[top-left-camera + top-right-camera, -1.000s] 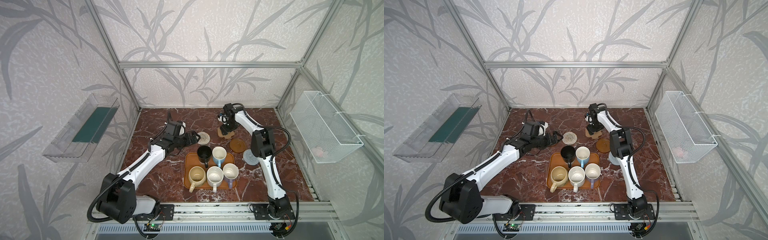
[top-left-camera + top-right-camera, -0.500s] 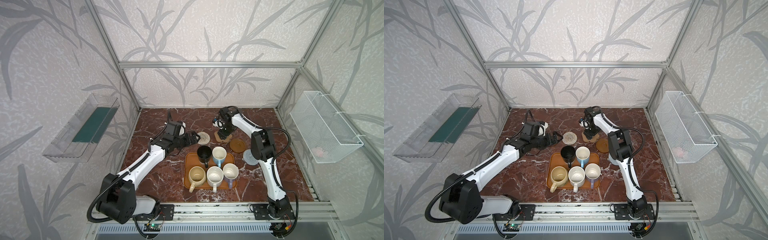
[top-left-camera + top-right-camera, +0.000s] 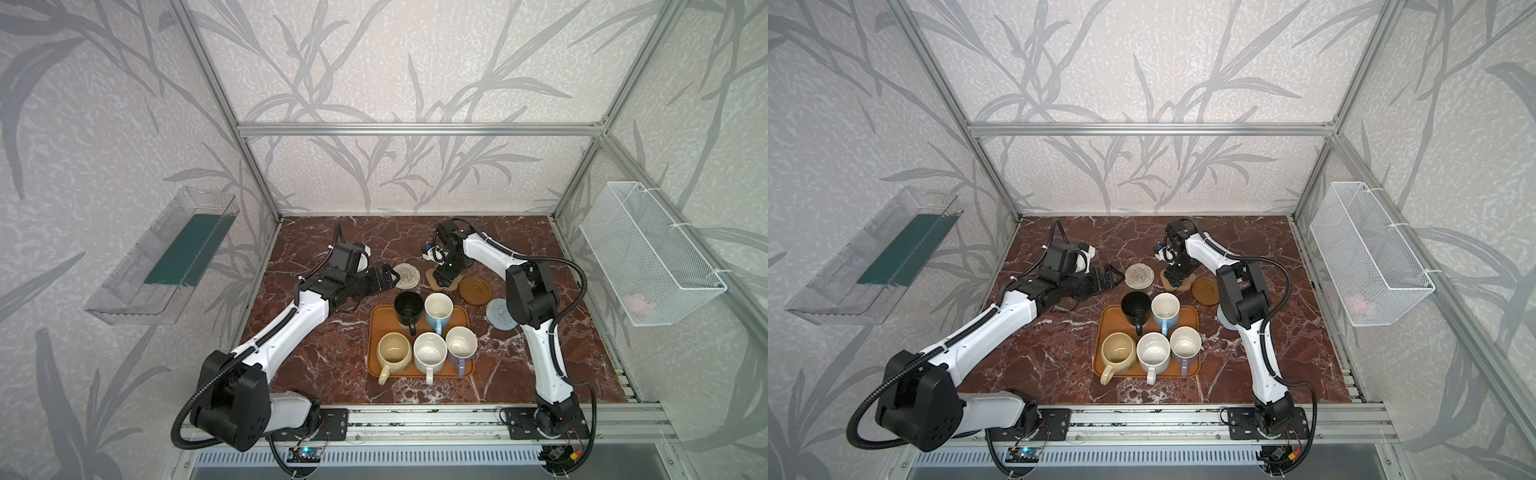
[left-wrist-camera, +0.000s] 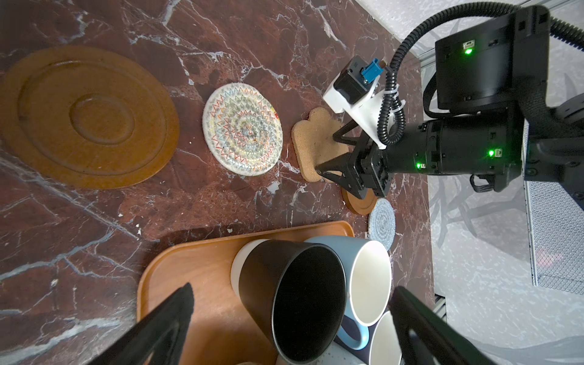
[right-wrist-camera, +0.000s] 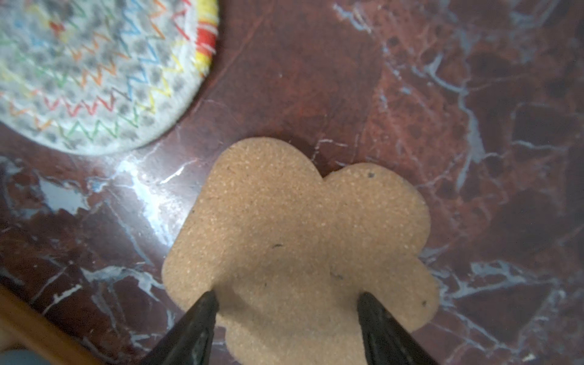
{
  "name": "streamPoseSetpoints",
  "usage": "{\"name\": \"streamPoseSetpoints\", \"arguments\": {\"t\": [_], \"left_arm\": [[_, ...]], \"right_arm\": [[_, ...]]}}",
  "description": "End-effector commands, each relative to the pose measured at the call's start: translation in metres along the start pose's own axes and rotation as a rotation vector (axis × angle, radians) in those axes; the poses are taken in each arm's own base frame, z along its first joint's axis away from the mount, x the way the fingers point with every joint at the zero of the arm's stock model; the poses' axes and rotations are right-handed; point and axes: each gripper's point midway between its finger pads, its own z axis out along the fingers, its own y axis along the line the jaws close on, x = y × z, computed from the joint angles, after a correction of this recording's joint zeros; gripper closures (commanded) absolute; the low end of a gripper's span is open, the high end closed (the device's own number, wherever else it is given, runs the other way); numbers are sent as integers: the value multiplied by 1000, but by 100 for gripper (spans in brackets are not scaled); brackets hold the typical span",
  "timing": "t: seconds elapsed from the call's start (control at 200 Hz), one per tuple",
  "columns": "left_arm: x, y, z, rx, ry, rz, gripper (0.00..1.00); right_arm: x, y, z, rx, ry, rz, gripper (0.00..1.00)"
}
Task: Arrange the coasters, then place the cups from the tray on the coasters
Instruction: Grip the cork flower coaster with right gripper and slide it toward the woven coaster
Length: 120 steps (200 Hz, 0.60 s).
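Logged on the tray, mid bench: black mug and light blue mug at the back; cream-yellow mug, white mug and lavender mug in front. Logged behind the tray, in a loose row on the bench: brown disc, beige woven round, tan flower coaster, second brown disc, grey-blue woven round. Found right jaws released, parted over the flower coaster, tips at its top face near one edge; cannot tell whether touching. Found that coaster lying flat, just beside the beige round, not touching it. Noted left jaws released, spread to the full, raised beside the beige round, grasping nothing; black mug seen between them in the left wrist view, untouched
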Motion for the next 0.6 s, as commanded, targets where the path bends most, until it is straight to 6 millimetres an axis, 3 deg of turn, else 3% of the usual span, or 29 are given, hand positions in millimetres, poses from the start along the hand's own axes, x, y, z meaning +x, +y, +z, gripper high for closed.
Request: {"name": "streamPoseSetpoints", "arguments": {"t": [0.0,0.14,0.34,0.465,0.595], "left_arm": [[-11,-11,-16,15,-44,35,1],[-10,-12,-18,19,-39,35,0],[-8,-16,-18,36,-30,30,1],[-9,-20,-18,52,-28,27,1],[-10,-24,-17,67,-17,27,1]], "right_arm": [[-23,-4,-34,27,-137,79,27],[-11,-11,-38,4,-135,255,27],[17,14,-23,-113,-88,434,29],[15,23,-16,-160,-132,434,31],[15,19,-7,-153,-124,428,33]]}}
